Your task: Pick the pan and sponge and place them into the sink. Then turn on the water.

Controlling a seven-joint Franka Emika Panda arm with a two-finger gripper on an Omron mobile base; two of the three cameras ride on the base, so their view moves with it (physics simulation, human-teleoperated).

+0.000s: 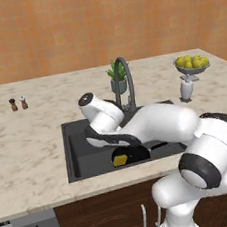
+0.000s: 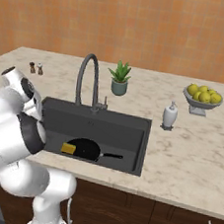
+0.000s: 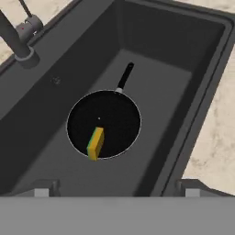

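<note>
The tool [image 3: 117, 193] is being held spread wide and empty above the sink [image 3: 211, 92], with its tips seen at the lower corners of the hand view. The pan [image 3: 103, 124] is lying flat on the basin floor directly below and ahead of the tool, handle pointing away from it, and the sponge [image 3: 95, 143] is resting on edge inside the pan at the rim nearest the tool. Both placements are judged done; the water is not yet running, so the faucet [image 3: 18, 43] is what is being left to deal with. It is standing up and to the left of the tool on the basin's far rim, with its small lever just beside its base. The main risk is being judged as a clash with the tall arched spout while the tool is being brought across, or a glancing push that is missing the small lever. The basin walls are closing in on both sides of the tool, so room is being found upward first. Beyond the rim, open counter [image 2: 197, 159] is lying to the right.
</note>
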